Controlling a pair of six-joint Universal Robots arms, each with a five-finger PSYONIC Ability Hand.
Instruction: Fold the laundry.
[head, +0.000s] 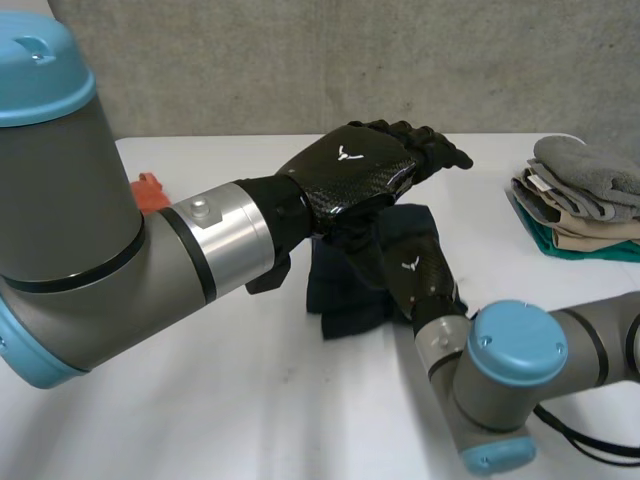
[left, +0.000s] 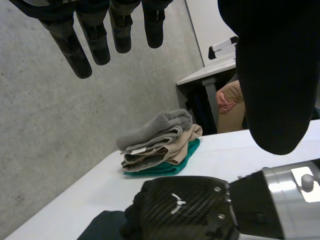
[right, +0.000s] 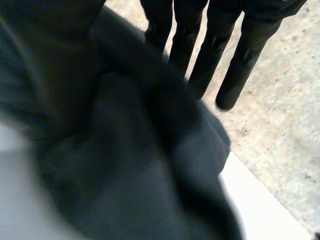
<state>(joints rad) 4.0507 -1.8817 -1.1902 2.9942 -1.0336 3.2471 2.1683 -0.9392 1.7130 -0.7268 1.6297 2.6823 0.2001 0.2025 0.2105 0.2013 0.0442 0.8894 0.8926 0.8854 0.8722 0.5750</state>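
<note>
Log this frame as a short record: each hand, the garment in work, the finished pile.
left hand: open, empty, hovers above the right hand
right hand: against the dark cloth, grip unclear
dark cloth: bunched on the white table
folded stack: grey, beige and teal pieces, table's right side

A lab-like workroom: a bare concrete wall (head: 300, 60) behind the white table (head: 200, 400), and a far desk (left: 205, 75) with a person (left: 235, 95) seated.
</note>
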